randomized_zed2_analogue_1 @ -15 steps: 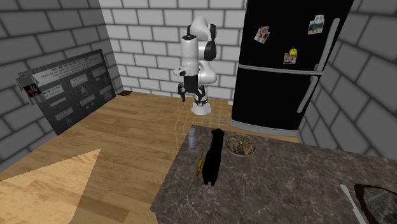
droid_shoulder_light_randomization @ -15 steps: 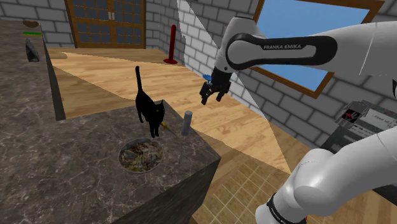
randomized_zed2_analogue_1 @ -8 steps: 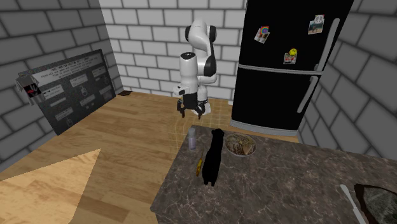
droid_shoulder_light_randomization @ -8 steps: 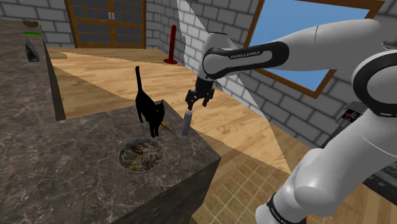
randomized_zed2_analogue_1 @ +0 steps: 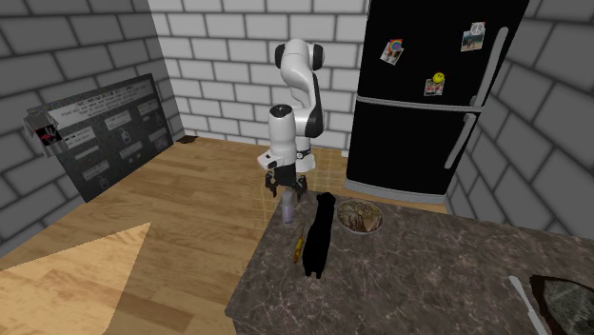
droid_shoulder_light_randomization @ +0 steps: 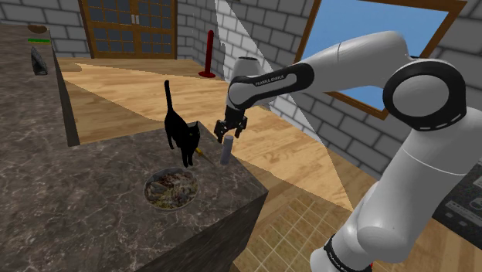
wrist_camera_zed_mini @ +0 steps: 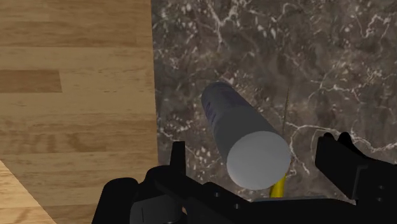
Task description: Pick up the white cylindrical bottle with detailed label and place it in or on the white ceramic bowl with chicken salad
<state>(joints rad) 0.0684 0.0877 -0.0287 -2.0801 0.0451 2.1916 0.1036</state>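
A grey-white cylindrical bottle (droid_shoulder_light_randomization: 225, 151) stands upright near the counter's corner, also seen as bottle (randomized_zed2_analogue_1: 287, 206) and bottle (wrist_camera_zed_mini: 242, 137). My gripper (droid_shoulder_light_randomization: 229, 134) hovers just above its top, open, fingers apart and not touching it; the gripper (randomized_zed2_analogue_1: 286, 188) points straight down. In the wrist view the bottle's cap lies between the two fingers of the gripper (wrist_camera_zed_mini: 254, 167). The bowl of salad (droid_shoulder_light_randomization: 171, 188) sits on the dark marble counter (droid_shoulder_light_randomization: 69, 209), nearer the shoulder camera than the bottle; bowl (randomized_zed2_analogue_1: 361, 218).
A black cat figure (droid_shoulder_light_randomization: 181, 133) stands right beside the bottle, between it and the counter's middle; cat (randomized_zed2_analogue_1: 320, 233). A yellow item (randomized_zed2_analogue_1: 297, 249) lies by the cat. The counter edge (wrist_camera_zed_mini: 154, 102) drops to wooden floor close to the bottle. A black fridge (randomized_zed2_analogue_1: 428, 95) stands behind.
The arm has swung toward the counter and lowered; the gripper went from out over the floor to directly above the bottle's top. Bottle, cat and bowl have not moved.
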